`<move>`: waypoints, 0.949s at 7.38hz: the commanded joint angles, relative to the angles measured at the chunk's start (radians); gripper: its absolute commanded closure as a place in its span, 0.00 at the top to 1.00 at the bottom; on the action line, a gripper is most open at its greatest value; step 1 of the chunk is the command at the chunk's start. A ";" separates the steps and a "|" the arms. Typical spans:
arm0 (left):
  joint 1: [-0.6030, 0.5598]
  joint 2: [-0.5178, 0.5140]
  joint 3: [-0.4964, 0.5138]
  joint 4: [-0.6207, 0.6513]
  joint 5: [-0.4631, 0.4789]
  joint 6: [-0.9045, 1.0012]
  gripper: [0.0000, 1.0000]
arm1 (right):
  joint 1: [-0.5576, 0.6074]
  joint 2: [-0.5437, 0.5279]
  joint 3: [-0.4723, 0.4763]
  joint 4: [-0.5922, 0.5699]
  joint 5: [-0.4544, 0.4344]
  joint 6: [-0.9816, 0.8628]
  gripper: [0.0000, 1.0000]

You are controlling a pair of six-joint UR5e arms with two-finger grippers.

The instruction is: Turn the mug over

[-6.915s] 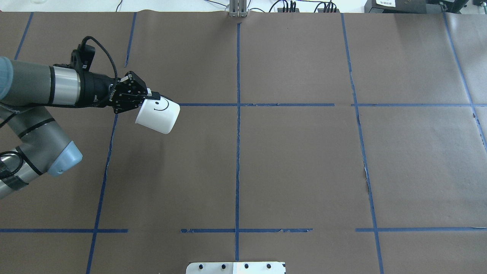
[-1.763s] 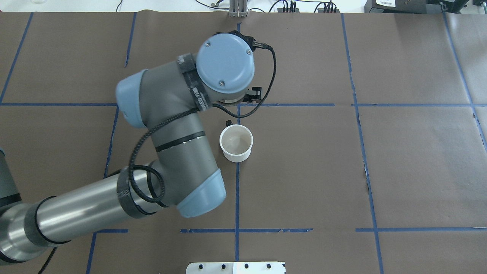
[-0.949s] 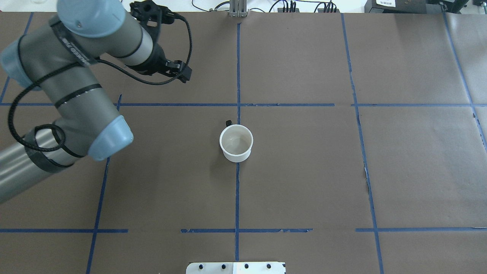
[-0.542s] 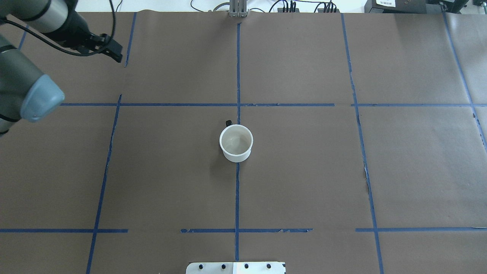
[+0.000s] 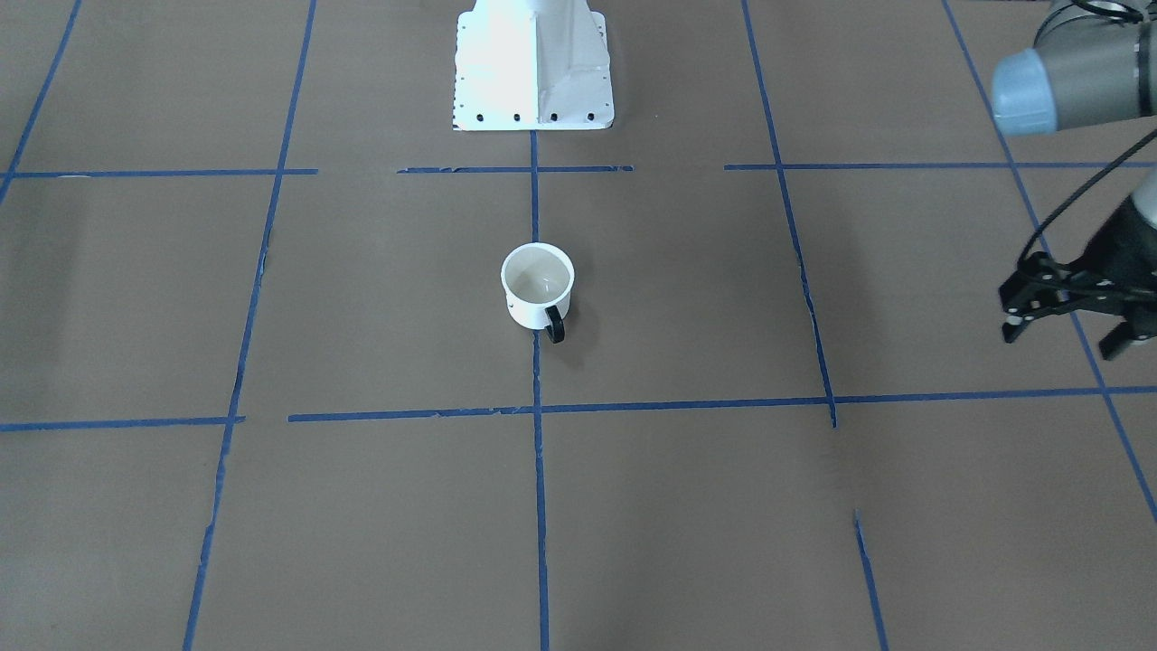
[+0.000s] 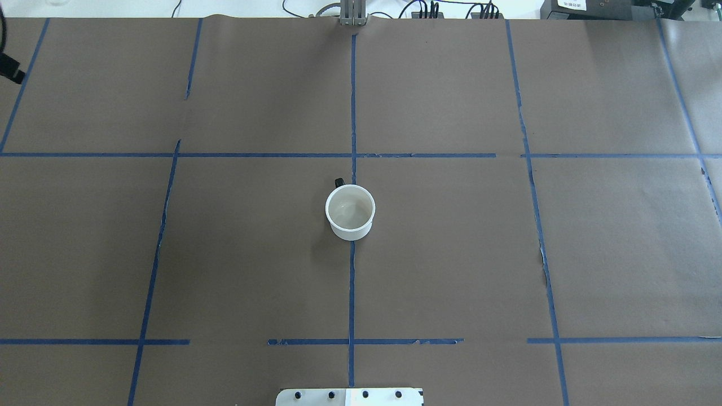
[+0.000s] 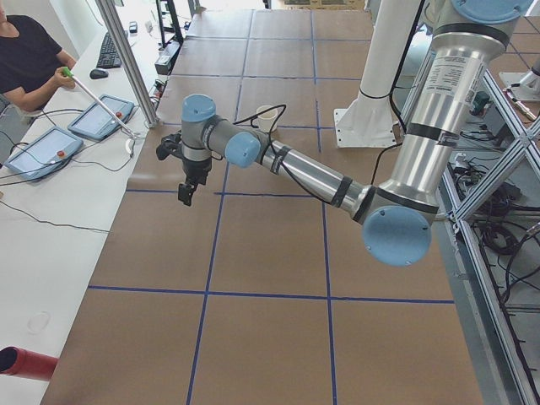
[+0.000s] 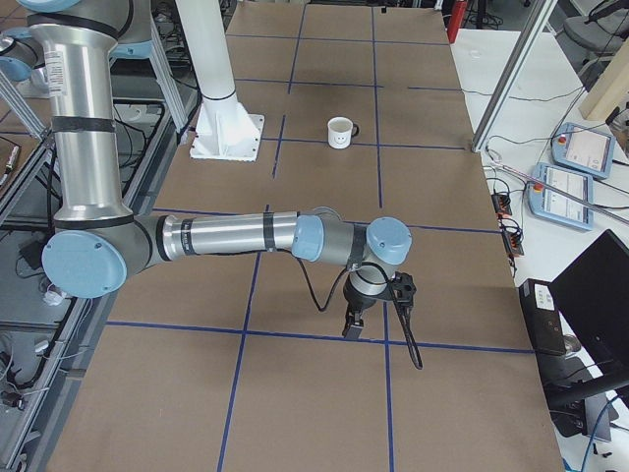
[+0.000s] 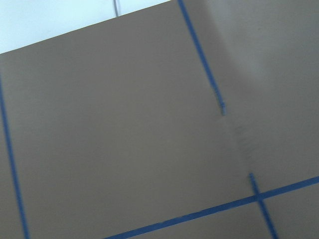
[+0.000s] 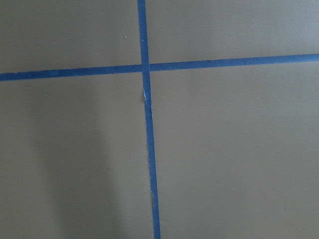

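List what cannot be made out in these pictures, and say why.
1. Right gripper: shows only in the exterior right view; its jaws are too small to judge.
2. Left gripper: the overhead view's left edge cuts off nearly all of it.
3. Mug: tiny in the exterior left view; handle and face not discernible.

Small white cylindrical mug (image 6: 350,211): smooth, glossy, looks ceramic. Brown paper table cover (image 6: 451,254): matt, creased. Blue tape lines (image 6: 351,293): torn edges. My left pincer (image 5: 1062,342): matt black.
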 commanded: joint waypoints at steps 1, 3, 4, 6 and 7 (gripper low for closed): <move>-0.117 0.138 0.010 0.030 -0.159 0.066 1.00 | 0.000 0.001 -0.001 0.000 0.000 0.000 1.00; -0.186 0.205 0.070 0.020 -0.169 0.069 1.00 | 0.000 0.001 -0.001 0.000 0.000 0.000 1.00; -0.191 0.207 0.128 0.014 -0.171 0.070 1.00 | 0.000 0.001 -0.001 0.000 0.000 0.000 1.00; -0.189 0.195 0.205 0.013 -0.169 0.220 1.00 | 0.000 0.001 -0.001 0.000 0.000 0.000 1.00; -0.188 0.190 0.214 0.015 -0.171 0.227 1.00 | 0.000 0.001 -0.001 0.000 0.000 0.000 1.00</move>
